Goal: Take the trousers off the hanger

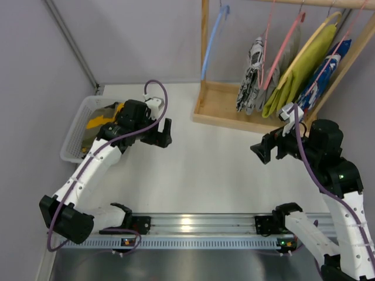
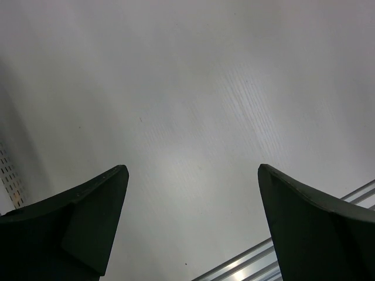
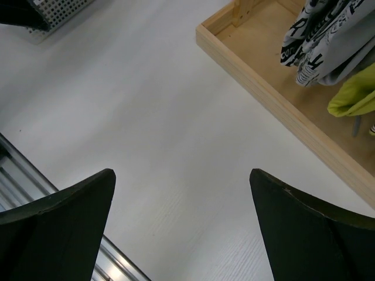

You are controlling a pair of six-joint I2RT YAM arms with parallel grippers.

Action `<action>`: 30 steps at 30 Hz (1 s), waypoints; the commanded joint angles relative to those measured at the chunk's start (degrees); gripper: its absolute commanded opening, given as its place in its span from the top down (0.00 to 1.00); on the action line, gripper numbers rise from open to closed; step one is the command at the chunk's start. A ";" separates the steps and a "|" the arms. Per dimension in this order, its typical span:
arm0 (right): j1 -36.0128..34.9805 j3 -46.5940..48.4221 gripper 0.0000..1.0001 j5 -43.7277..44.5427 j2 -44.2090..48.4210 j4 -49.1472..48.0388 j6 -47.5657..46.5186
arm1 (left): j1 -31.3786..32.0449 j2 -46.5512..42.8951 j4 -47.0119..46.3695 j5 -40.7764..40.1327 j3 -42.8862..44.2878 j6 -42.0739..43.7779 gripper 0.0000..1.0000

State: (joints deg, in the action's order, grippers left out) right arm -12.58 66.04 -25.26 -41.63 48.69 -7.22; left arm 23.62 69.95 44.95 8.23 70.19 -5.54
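- Far left: basket (image 1: 73,140) holding yellow and olive clothing. Not my business.
- My left fingers (image 2: 76,222) are spread wide with nothing between them. They hover over bare tabletop (image 1: 205,170) near the basket, well apart from the rack.
- Back right: wooden rack (image 1: 220,108). The trousers (image 1: 251,76) hang there on the thin pink hanger (image 1: 267,41), leftmost of the garments, low ends near the rack's floor.
- Handling, my guess: the cloth is soft, light and limp, and should slide off if drawn sideways. The hanger is thin and could swing or unhook.
- Best hold: pinch a deep bunch of cloth low on the hanging part.
- My right fingers (image 3: 64,216) are also parted and empty, over the tabletop near the rack's front edge, closer to the trousers than the left.
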 commanded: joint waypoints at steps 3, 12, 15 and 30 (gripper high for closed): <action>0.10 8.20 0.00 3.71 0.32 -4.91 2.38 | -3.03 -3.32 -2.06 1.08 3.45 -0.17 0.01; 0.10 28.07 0.01 13.29 -11.53 -11.33 9.51 | -5.42 -1.49 -3.55 0.12 14.35 -4.39 0.01; 0.10 35.96 0.01 13.92 -17.95 -12.30 11.61 | -5.42 -2.01 -3.99 1.08 15.41 -3.43 0.01; 0.01 56.21 0.01 16.36 -41.07 -22.23 27.17 | -6.04 -2.54 -5.57 -3.22 18.22 -2.45 0.01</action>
State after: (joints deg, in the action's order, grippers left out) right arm -12.51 118.56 -13.06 -81.65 31.79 15.77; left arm 18.11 68.60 42.46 6.28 86.63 -6.87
